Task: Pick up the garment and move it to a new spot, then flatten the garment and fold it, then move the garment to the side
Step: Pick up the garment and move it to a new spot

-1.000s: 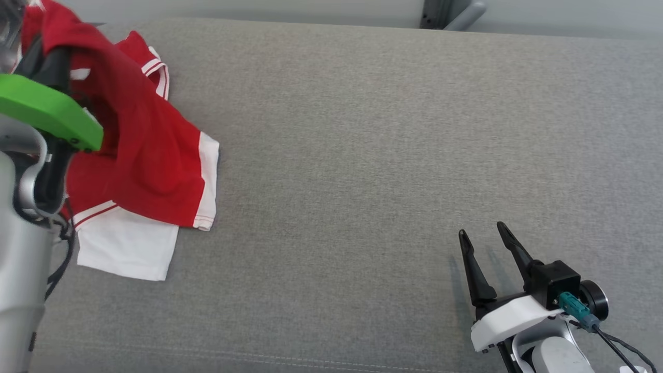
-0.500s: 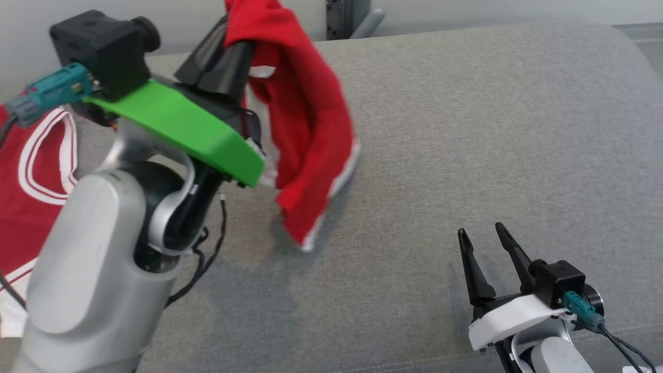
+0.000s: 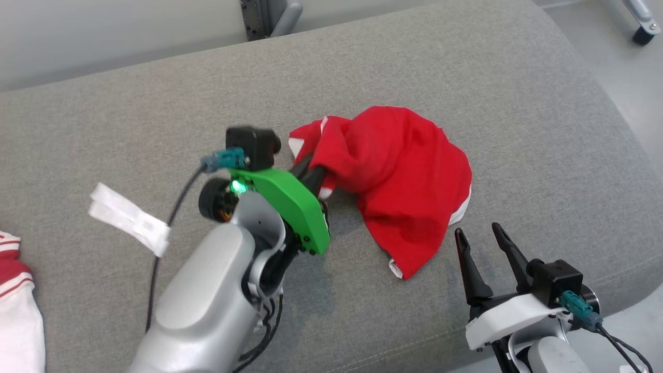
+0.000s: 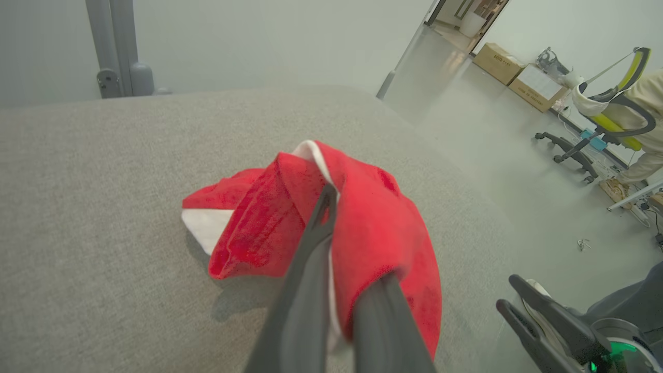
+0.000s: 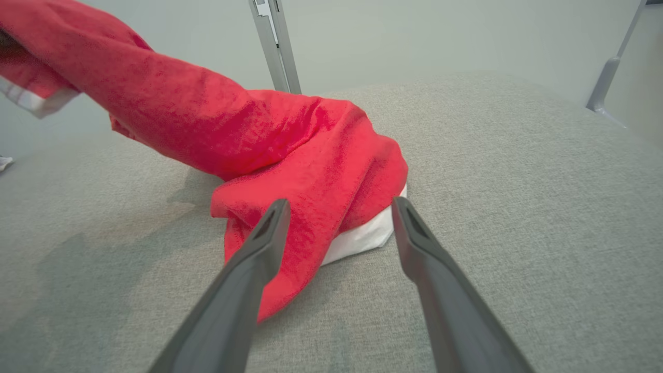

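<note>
— What has moved since half a second ago?

— The red shirt point(image 3: 409, 181) has come down. Then it hung in the air from the left gripper point(image 3: 313, 173), above the grey cushion point(image 3: 155, 119). Now most of it lies in a crumpled heap on the cushion, toward the right end. The head camera has swung as well, so the whole scene sits differently.

— Does the left gripper hold the shirt?

— Yes. Its fingers are clenched on a fold at the heap's left edge. That fold is raised off the cushion, and the rest of the cloth trails down from it. White trim shows beside the pinched fold and under the heap's near side.

— And the right gripper point(image 3: 477, 230)?

— It is released, with its two fingers spread and nothing between them. It stands near the heap on the robot's side, fingers pointing toward it. In the head view it is apart from the cloth.

— Is anything else on the cushion?

— The white strip point(image 3: 129, 217) well to the left of the heap is a tag on the left arm's cable. A red and white garment point(image 3: 13, 290) shows at the left edge of the head view.
</note>
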